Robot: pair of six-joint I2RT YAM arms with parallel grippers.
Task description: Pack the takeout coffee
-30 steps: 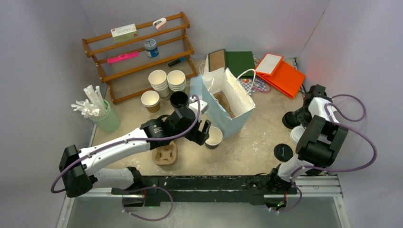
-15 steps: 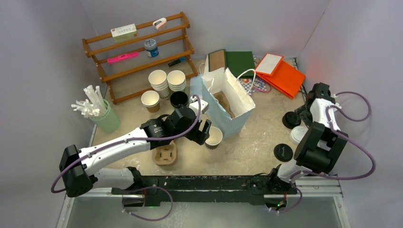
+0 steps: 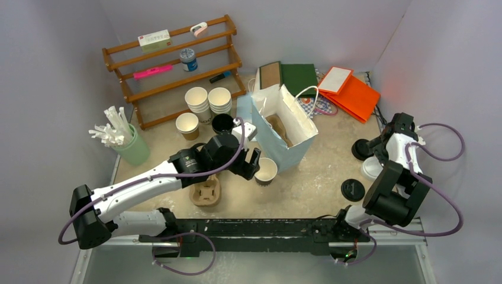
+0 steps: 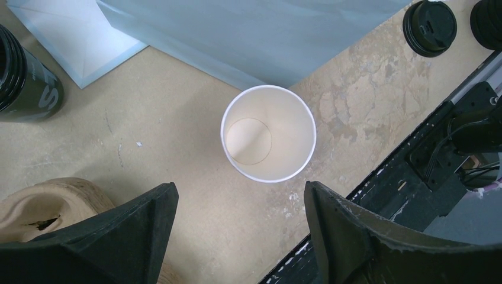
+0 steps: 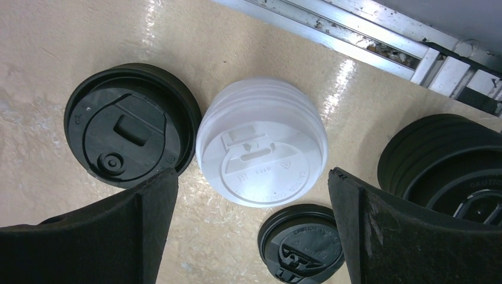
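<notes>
right pincer (image 5: 251, 174): spread wide, nothing pinched, hanging right over the round white plastic lid (image 5: 260, 148)
left pincer (image 4: 240, 192): spread too, empty, with the small white paper cup (image 4: 268, 133) just ahead of its tips
coffee: not assembled yet; the cup stands lidless just beside the light blue paper bag (image 4: 248, 35), the lid lies well apart on the right
neighbours: a flat black plastic lid (image 5: 131, 124) crowds the white one
tip, imo: drop straight down, grab the rim only, squeeze gently, and don't drag the black lid along
</notes>
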